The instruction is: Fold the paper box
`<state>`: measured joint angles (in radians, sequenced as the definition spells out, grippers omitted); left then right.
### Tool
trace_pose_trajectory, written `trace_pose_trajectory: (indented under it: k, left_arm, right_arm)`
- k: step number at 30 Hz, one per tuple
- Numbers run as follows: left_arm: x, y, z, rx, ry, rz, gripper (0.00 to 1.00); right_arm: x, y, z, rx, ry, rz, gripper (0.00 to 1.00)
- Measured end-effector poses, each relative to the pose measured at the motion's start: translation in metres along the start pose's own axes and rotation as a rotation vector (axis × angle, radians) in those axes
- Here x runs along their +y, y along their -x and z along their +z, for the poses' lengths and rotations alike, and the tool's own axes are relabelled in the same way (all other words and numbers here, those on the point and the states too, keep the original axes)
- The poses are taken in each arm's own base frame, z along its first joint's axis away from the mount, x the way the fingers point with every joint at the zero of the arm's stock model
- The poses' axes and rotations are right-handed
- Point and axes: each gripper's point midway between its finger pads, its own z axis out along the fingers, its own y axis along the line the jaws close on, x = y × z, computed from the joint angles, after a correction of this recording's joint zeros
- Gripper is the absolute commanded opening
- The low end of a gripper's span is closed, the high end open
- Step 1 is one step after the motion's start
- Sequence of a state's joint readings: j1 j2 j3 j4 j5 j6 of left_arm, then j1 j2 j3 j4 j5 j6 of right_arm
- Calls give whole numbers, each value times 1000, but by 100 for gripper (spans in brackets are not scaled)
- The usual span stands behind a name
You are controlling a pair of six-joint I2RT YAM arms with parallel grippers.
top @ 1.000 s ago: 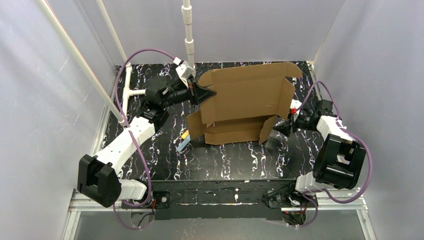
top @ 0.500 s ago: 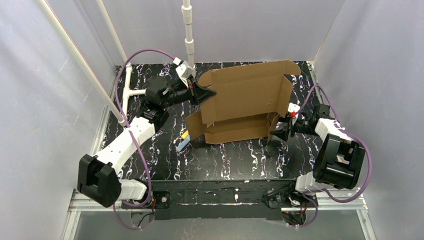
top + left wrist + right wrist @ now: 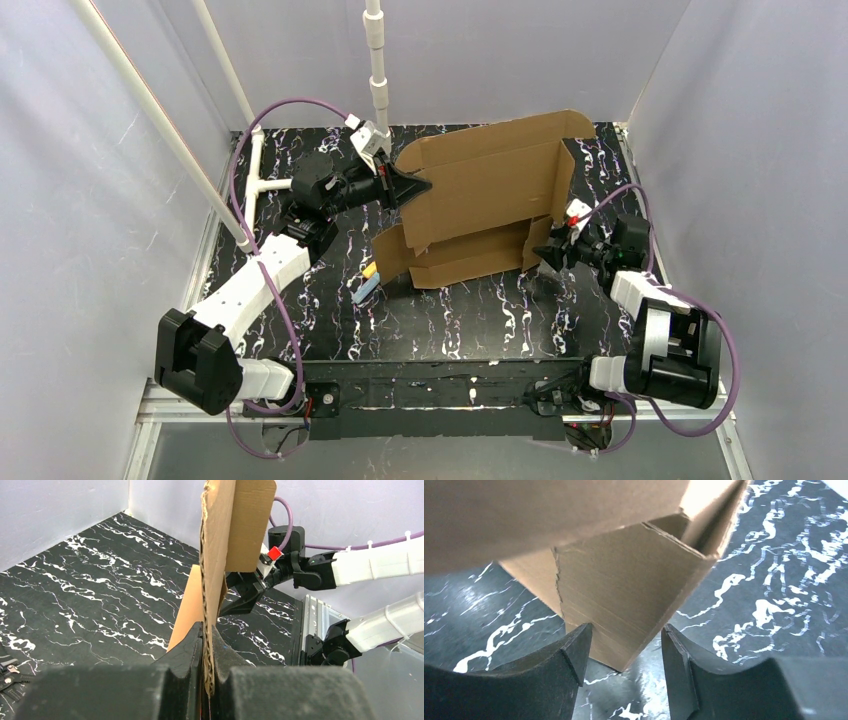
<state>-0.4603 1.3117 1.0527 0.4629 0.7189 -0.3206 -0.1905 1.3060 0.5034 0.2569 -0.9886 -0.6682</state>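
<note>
**A:** Where is the paper box (image 3: 480, 200)?

**B:** It's toward the far middle of the worktop (image 3: 450, 320), half raised. The big back panel leans up, the right wall is turned in, and the front part lies low.

**A:** And the hands?

**B:** The left hand (image 3: 415, 187) is pressed together on the panel's left edge, pinching the card. The right hand (image 3: 548, 255) is spread around the near right corner, one finger on either side of the folded card. I see no firm squeeze there.

**A:** How should this step be done well?

**B:** I take the step to be standing the right wall square. The left hand should act as the anchor so the whole sheet cannot slide. The right hand should press low, close to the crease, not at the free top edge where the card would bow. It should go slowly, because corrugated card tends to spring back.

**A:** What can't you make out?

**B:** The left wrist view shows the panel edge-on, so its face is hidden. In the right wrist view a blurred sheet fills the top and covers the rest of the box. I cannot tell whether the right fingers touch the card. The slits and tabs are too small to tell apart from above. The coloured markers (image 3: 366, 284) lie near the front left flap, and I cannot tell whether they touch it.
</note>
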Motion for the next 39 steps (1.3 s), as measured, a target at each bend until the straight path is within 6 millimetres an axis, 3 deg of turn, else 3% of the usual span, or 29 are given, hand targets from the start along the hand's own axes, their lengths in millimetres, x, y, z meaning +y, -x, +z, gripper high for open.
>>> trace_pose_trajectory:
  k: [6, 15, 23, 29, 36, 39]
  left_arm:
    - [3, -5, -1, 1, 26, -32, 0]
    - [7, -5, -2, -5, 53, -73, 0]
    - [5, -2, -4, -14, 57, -70, 0]
    - [8, 0, -4, -25, 73, -66, 0]
    - [11, 4, -7, -38, 95, -63, 0]
    - [13, 4, -7, -41, 109, -71, 0]
  right_arm:
    - [-21, 8, 0, -61, -154, 44, 60]
    - [-10, 16, 26, -106, -185, 8, 57]
    - [-20, 19, 41, -96, -276, -50, 38]
    - [-28, 21, 45, -94, -342, -69, 1]
    - [-34, 21, 52, -116, -381, -33, 1]
    - [-35, 22, 54, -128, -381, -18, 6]
